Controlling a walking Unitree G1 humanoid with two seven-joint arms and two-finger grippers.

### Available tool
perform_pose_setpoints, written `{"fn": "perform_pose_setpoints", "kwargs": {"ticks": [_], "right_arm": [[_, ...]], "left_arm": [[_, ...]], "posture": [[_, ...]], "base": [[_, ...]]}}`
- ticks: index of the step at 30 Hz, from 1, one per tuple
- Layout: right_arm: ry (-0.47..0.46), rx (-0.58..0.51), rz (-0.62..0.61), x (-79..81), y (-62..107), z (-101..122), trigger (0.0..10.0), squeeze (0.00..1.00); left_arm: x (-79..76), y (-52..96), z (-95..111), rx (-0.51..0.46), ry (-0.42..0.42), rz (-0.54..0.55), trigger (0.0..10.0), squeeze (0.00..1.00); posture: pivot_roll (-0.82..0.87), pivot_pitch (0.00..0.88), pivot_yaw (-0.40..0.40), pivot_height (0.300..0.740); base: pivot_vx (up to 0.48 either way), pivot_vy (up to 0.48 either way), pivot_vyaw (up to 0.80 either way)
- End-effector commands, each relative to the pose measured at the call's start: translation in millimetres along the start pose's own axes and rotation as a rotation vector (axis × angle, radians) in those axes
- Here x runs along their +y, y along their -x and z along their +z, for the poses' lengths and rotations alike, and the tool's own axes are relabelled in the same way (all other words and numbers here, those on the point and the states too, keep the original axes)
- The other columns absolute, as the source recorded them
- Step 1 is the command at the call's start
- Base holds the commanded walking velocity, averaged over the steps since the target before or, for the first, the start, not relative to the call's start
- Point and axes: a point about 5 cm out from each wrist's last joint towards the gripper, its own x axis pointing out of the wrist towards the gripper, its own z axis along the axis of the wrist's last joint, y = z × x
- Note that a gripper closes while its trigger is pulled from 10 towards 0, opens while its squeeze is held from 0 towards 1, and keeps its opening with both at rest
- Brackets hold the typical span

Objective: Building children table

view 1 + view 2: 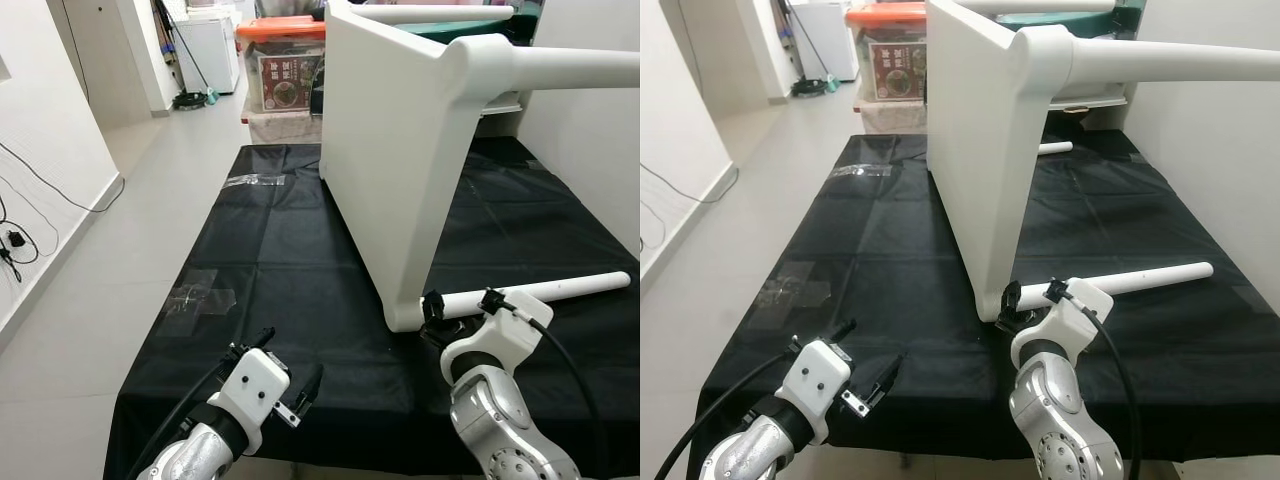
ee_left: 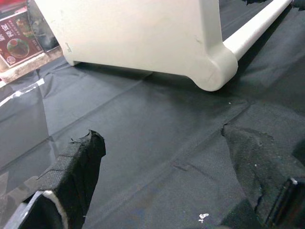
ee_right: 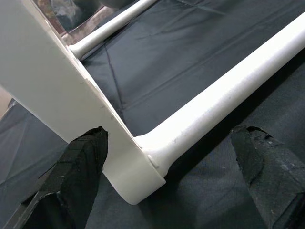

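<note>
Careful: your right gripper (image 1: 458,309), jaws spread, straddles the lower leg (image 1: 560,290) where it joins the white tabletop (image 1: 385,170), tipped on edge at 12 o'clock. Nudge it and it may topple. Left gripper (image 1: 285,375) hovers released at 7.

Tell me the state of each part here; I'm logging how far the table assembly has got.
Tabletop: tipped on its edge on the black sheet.
Lower leg: fitted in its corner, lying along the sheet.
Upper leg: fitted, sticking out sideways.
Left gripper: open, empty.
Right gripper: open, straddling the lower leg's joint.
</note>
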Motion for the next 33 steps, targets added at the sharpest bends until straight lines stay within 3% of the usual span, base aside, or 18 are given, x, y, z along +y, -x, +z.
{"fn": "perform_pose_setpoints", "kwargs": {"ticks": [1, 19, 20, 21, 22, 23, 24, 25, 33], "right_arm": [[-0.134, 0.053, -0.041, 2.4, -0.8, -5.1, 10.0, 0.0], [-0.134, 0.053, -0.041, 2.4, -0.8, -5.1, 10.0, 0.0], [0.257, -0.067, 0.144, 3.1, 0.2, -10.5, 10.0, 0.0], [0.257, -0.067, 0.144, 3.1, 0.2, -10.5, 10.0, 0.0], [0.448, -0.092, 0.258, 3.3, 1.4, -22.2, 10.0, 0.0], [0.448, -0.092, 0.258, 3.3, 1.4, -22.2, 10.0, 0.0], [0.566, -0.098, 0.338, 2.6, 3.0, -31.5, 10.0, 0.0], [0.617, -0.095, 0.378, 2.0, 4.1, -36.8, 10.0, 0.0], [0.62, -0.091, 0.38, 1.8, 5.0, -37.8, 10.0, 0.0]], "left_arm": [[0.5, 1.8, -4.3, 0.019, -0.005, 0.003, 10.0, 0.0], [0.5, 1.8, -4.3, 0.019, -0.005, 0.003, 10.0, 0.0], [-0.1, -3.1, -7.7, 0.033, 0.049, 0.031, 10.0, 0.0], [-0.1, -3.1, -7.7, 0.033, 0.049, 0.031, 10.0, 0.0], [-0.4, -6.0, -10.4, 0.044, 0.09, 0.053, 10.0, 0.0], [-0.4, -6.0, -10.4, 0.044, 0.09, 0.053, 10.0, 0.0], [-0.9, -7.8, -12.1, 0.052, 0.117, 0.068, 10.0, 0.0], [-1.3, -8.5, -13.2, 0.057, 0.132, 0.075, 10.0, 0.0], [-2.2, -7.6, -13.5, 0.057, 0.135, 0.073, 10.0, 0.0]], "posture": [[0.06, 0.102, 0.012, 0.74], [0.06, 0.102, 0.012, 0.74], [0.04, 0.0, 0.0, 0.74], [0.04, 0.0, 0.0, 0.74], [0.04, 0.0, 0.0, 0.74], [0.04, 0.0, 0.0, 0.74], [0.04, 0.0, 0.0, 0.74], [0.04, 0.0, 0.0, 0.74], [0.04, 0.0, 0.0, 0.74]], "base": [[0.0, 0.0, 0.0], [0.0, 0.0, 0.0], [0.0, 0.0, 0.0], [0.0, 0.0, 0.0], [0.0, 0.0, 0.0], [0.0, 0.0, 0.0], [0.0, 0.0, 0.0], [0.0, 0.0, 0.0], [0.0, 0.0, 0.0]]}}
